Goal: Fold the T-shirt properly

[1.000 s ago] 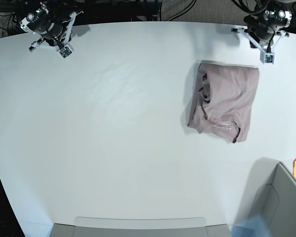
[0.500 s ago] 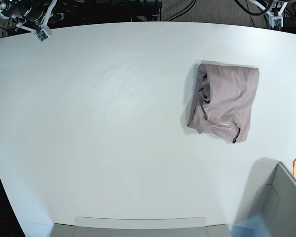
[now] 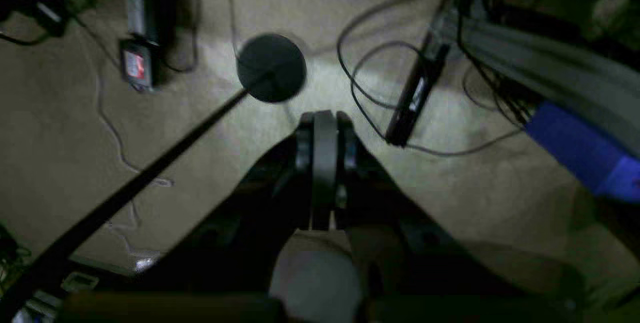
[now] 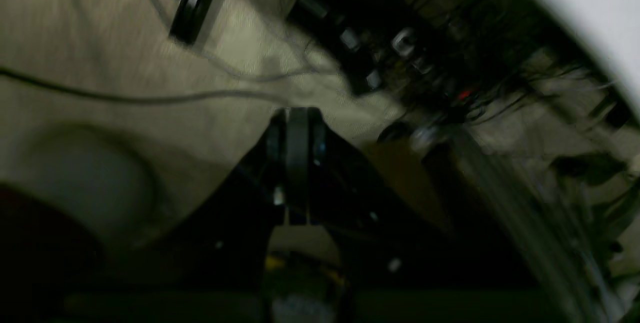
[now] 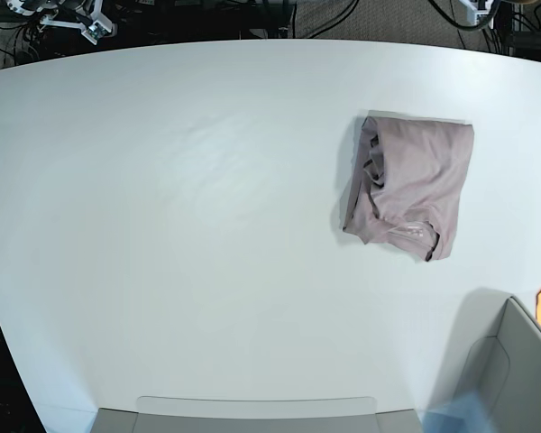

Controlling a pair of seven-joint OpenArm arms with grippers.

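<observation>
The mauve T-shirt lies folded into a compact, wrinkled rectangle on the white table, at the right side. It does not show in either wrist view. My left gripper is shut and empty, held off the table over the carpeted floor. In the base view only a bit of it shows at the top right edge. My right gripper is also shut and empty, over the floor beyond the table's far edge. It shows at the top left corner of the base view. Both are far from the shirt.
A grey box stands at the front right corner and a grey tray edge lies along the front. Cables and a black round stand base lie on the floor. The white table edge shows in the right wrist view.
Both arms have pulled back up and outward past the table's far edge, almost leaving the base view. The T-shirt has not moved.
</observation>
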